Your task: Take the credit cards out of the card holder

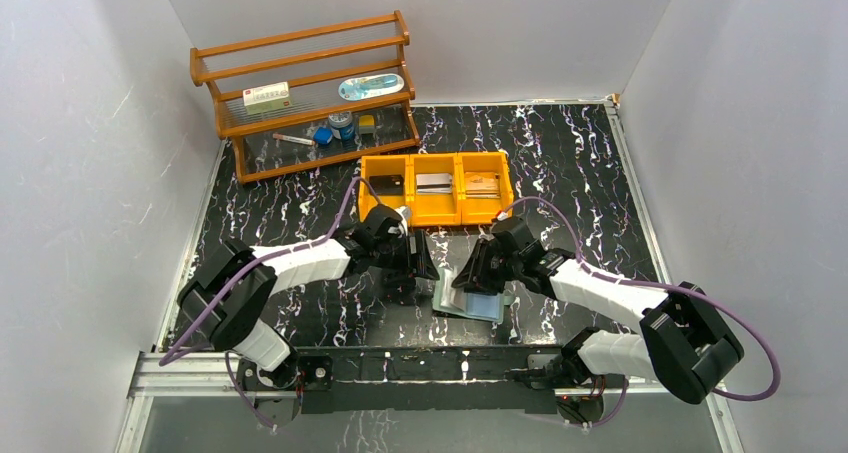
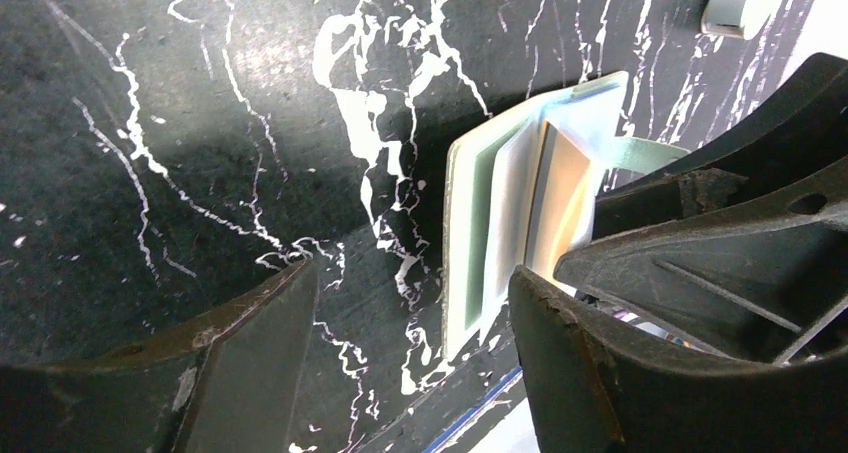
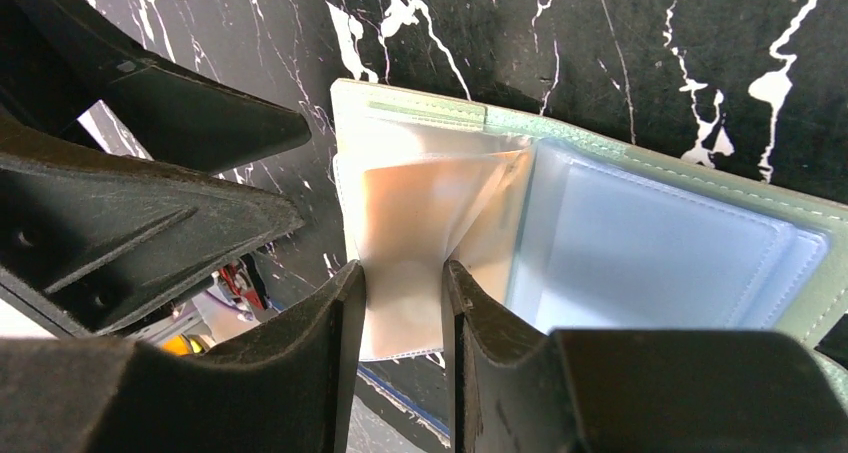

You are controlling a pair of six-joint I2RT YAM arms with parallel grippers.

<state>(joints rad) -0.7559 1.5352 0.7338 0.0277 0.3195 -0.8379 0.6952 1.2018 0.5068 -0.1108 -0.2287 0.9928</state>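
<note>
The card holder [image 1: 480, 303], pale teal, lies open on the black marbled table between my two grippers. My right gripper [image 3: 403, 273] is shut on one clear sleeve of the card holder [image 3: 660, 233] and lifts it into a tent; a tan tint shows through the sleeve. A bluish panel fills the pocket beside it. My left gripper [image 2: 412, 270] is open, and the card holder's [image 2: 480, 233] left cover edge lies just inside its right finger. Credit cards, some silvery [image 1: 433, 183] and some tan [image 1: 482, 185], lie in the orange bin [image 1: 436, 211].
A wooden shelf rack [image 1: 305, 93] with small items stands at the back left, behind the orange bin. White walls close in the table on three sides. My right gripper's [image 1: 470, 276] black fingers crowd the left gripper [image 1: 424, 263] over the holder.
</note>
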